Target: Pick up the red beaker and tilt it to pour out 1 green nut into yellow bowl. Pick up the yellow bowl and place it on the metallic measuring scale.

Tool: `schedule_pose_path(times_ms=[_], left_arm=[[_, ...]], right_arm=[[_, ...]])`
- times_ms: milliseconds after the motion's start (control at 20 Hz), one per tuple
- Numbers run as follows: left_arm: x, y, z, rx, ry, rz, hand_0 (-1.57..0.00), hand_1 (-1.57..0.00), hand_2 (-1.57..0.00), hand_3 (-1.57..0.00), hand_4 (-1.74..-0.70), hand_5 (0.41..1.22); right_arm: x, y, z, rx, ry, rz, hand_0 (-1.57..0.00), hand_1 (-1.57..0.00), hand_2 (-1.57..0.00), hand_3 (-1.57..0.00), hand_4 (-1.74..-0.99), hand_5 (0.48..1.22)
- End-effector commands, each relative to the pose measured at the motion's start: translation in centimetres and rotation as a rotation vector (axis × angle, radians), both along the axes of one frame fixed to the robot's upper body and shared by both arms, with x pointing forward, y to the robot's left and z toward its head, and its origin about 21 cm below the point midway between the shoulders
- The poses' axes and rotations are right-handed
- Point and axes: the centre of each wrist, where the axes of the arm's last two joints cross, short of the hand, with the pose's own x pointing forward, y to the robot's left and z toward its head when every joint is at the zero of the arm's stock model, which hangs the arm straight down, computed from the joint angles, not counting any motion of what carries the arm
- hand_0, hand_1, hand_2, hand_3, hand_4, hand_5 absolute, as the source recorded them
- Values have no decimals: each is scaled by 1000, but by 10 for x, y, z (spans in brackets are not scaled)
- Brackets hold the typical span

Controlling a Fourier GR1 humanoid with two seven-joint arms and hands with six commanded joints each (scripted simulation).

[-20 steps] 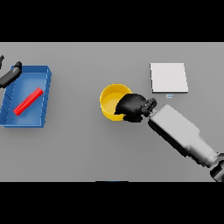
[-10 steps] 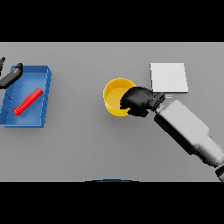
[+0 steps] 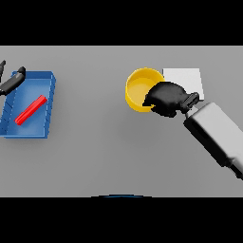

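The yellow bowl [image 3: 138, 88] is in the air right of centre, held at its near right rim by my right hand [image 3: 166, 98], whose fingers are curled round the rim. Its right edge overlaps the left side of the flat silver measuring scale [image 3: 187, 79], which lies at the back right. I cannot see whether a nut is inside the bowl. The red beaker [image 3: 30, 109] lies on its side in the blue tray [image 3: 47, 105] at the far left. My left hand [image 3: 13, 79] shows at the left edge above the tray's far corner, fingers relaxed.
The blue tray stands at the table's left edge. My right forearm [image 3: 217, 136] slants in from the lower right. Grey tabletop [image 3: 95, 142] spreads between tray and bowl.
My right hand has carried the yellow bowl up and to the right, from the table's middle to the scale's left edge. The left hand and red beaker have not moved.
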Motion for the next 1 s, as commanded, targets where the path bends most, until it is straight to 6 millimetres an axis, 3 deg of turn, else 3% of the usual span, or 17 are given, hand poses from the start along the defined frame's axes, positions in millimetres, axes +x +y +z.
schedule_pose_path(times_ms=[0,450,750,950], left_arm=[[0,-1,-1,4,0,-1,1,1,1,1,-721,694],[-4,-2,3,-10,19,15,1,1,1,1,-735,727],[-4,-1,1,11,23,17,1,1,1,1,-722,732],[-7,2,1,3,29,28,1,1,1,1,-724,714]], right_arm=[[2,-5,7,3,-16,-19,-1563,-1569,-1526,-1157,-1740,1220],[36,-53,4,21,-100,-180,-1570,-1571,-1539,-1145,-1741,1221],[56,-84,-13,9,-104,-296,-1571,-1571,-1519,-1156,-1741,1221],[62,-101,-27,14,-81,-353,-1571,-1571,-1464,-1268,-1741,1221]])
